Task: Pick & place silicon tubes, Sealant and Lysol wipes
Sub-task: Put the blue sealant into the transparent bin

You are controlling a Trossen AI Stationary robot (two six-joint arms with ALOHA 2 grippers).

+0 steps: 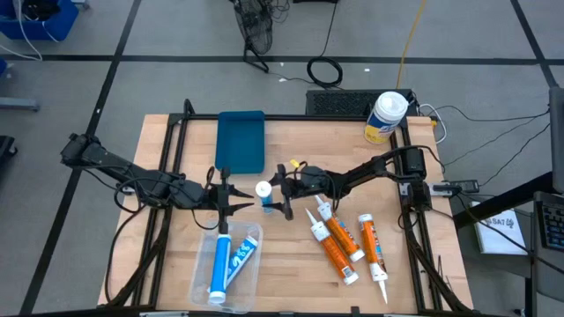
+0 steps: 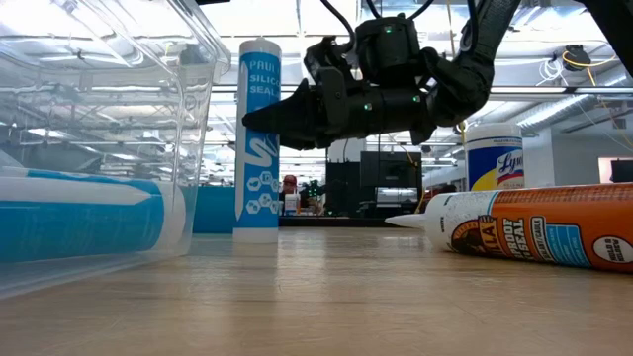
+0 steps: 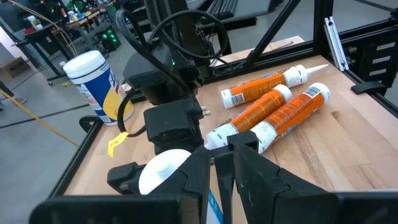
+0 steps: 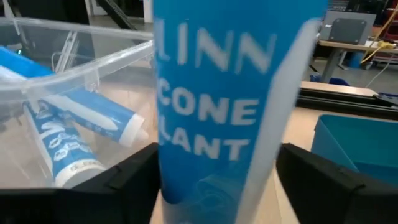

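A blue silicone tube (image 1: 263,189) stands upright on its base on the table (image 1: 176,176), label showing in the low view (image 2: 257,69). My right gripper (image 4: 217,180) reaches in level from the right, one finger on each side of the tube's upper half. My left gripper (image 1: 240,202) hovers slightly open just left of the tube, above the clear bin (image 1: 201,282), which holds two blue tubes (image 1: 220,264). Three orange sealant tubes (image 1: 339,242) lie on the table at the right. The Lysol wipes (image 1: 386,114) stand at the far right corner. My right gripper has its fingers (image 4: 124,183) close along the two sides of the upright blue tube (image 4: 211,124), coming level from the table's right. I cannot tell whether they touch it. The tube's base rests on the table.
A blue tray (image 1: 241,141) lies at the far middle of the table. The black frame rails (image 1: 167,150) run along the left and right sides. Bare wood shows between the bin and the orange tubes.
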